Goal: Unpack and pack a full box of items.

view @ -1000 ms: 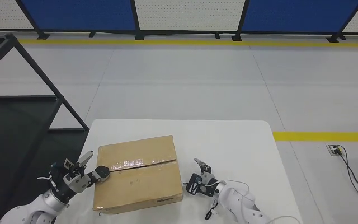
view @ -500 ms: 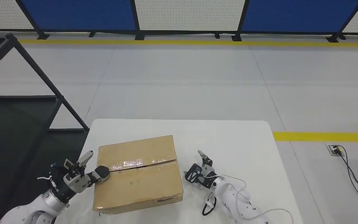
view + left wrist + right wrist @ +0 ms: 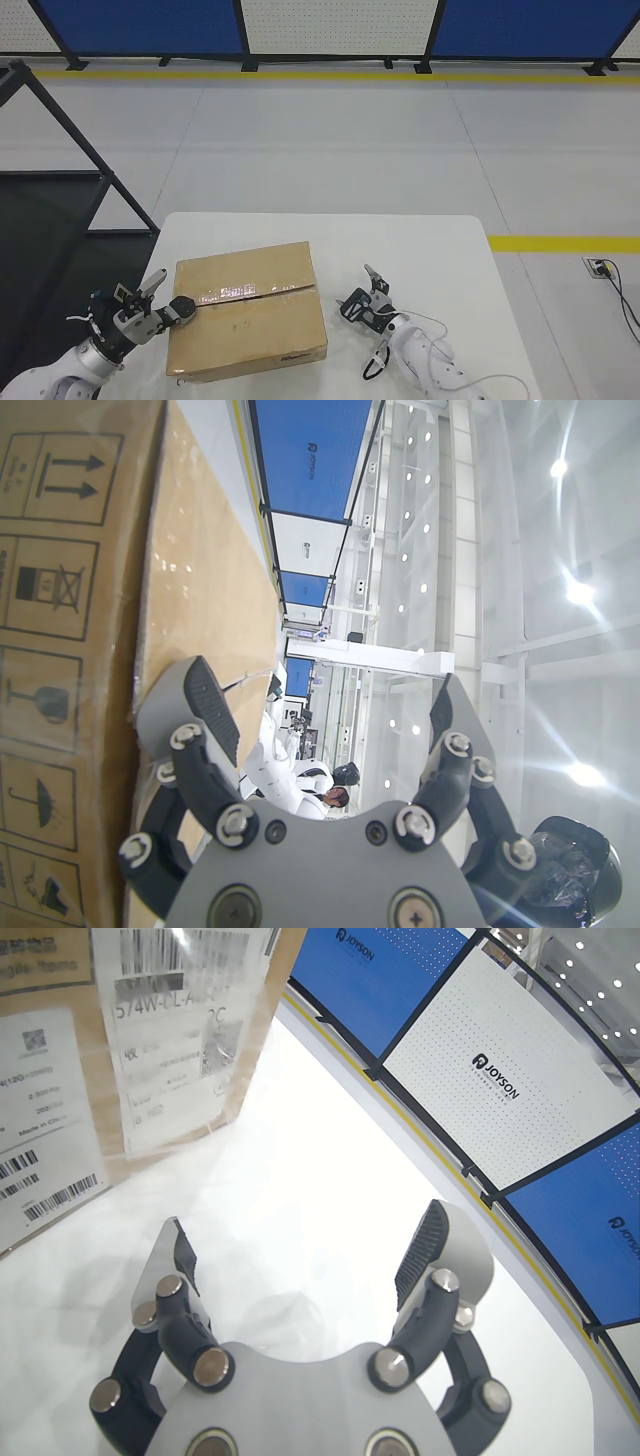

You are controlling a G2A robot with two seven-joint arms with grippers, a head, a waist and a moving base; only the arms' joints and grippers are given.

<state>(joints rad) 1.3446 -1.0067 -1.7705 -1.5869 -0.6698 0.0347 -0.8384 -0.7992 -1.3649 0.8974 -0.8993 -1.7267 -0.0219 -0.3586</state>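
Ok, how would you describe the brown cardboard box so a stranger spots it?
On the white table, look at the near left part. A closed, flat brown cardboard box lies between the left gripper and right gripper. Shiny tape along its top seam marks it out.

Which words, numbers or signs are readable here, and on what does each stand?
"Made in China": white label on the cardboard box.
Two up arrows, glass, umbrella signs: box side.
Second label: too blurred.
Partition panels: a brand logo, not quoted.
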